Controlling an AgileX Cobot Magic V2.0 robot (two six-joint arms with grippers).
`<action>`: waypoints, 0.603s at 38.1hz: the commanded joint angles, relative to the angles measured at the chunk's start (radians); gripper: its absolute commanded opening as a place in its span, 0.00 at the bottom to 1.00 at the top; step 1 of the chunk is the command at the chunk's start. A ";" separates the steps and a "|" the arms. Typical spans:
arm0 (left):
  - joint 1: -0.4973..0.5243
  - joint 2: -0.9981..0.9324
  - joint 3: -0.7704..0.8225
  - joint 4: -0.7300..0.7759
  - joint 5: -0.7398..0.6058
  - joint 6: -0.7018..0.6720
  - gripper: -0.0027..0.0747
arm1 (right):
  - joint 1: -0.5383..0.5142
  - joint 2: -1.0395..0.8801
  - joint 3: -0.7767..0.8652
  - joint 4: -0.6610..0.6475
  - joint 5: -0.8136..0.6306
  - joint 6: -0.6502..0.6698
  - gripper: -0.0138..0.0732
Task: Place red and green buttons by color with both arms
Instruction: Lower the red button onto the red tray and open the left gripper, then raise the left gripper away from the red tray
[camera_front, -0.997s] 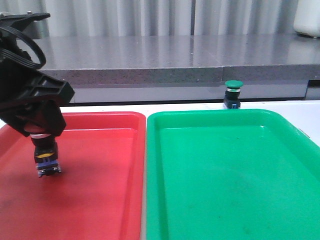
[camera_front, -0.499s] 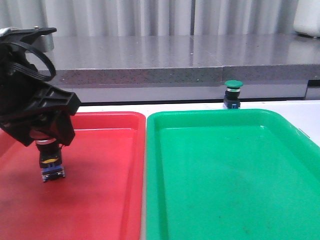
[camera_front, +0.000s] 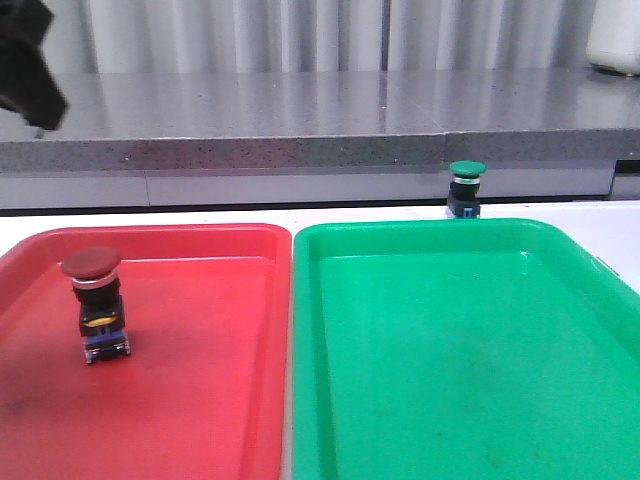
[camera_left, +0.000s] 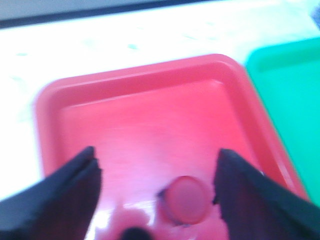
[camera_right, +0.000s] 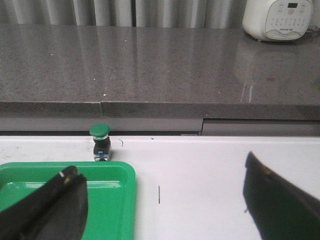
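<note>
Grey stone counter (camera_front: 330, 110) runs across the upper part of the front view, with pale vertical panels behind it and a white table (camera_front: 200, 216) below. On the table lie a red tray (camera_front: 200, 400) at lower left and a green tray (camera_front: 450, 380) at lower right, side by side.

Only a black corner of the left arm (camera_front: 28, 70) shows in the front view, at the upper left edge, raised well above the red tray. Its wrist view looks down between the left gripper (camera_left: 155, 175), whose two dark fingers (camera_left: 60, 195) stand spread wide apart and hold nothing. The red button (camera_left: 185, 199) sits between them near the bottom of that blurred frame, touching neither.

In the front view the red button (camera_front: 95, 305) stands upright in the left part of the red tray, dark red cap on top, black-and-blue body below.

The green button (camera_front: 466, 190) stands upright on the white table just behind the green tray's far rim, outside the tray.

No part of the right arm appears in the front view. The right wrist view shows the right gripper (camera_right: 165, 200) with fingers (camera_right: 55, 200) spread wide and empty, the green button (camera_right: 100, 141) beyond them at centre left, and a white appliance (camera_right: 280, 19) on the counter at upper right.
</note>
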 joint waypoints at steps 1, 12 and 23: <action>0.093 -0.092 -0.021 0.042 0.026 0.000 0.25 | -0.007 0.013 -0.038 0.001 -0.080 -0.005 0.90; 0.226 -0.525 0.229 0.032 -0.071 0.000 0.01 | -0.007 0.013 -0.038 0.001 -0.080 -0.005 0.90; 0.226 -1.015 0.465 0.010 -0.098 0.000 0.01 | -0.007 0.013 -0.038 0.001 -0.080 -0.005 0.90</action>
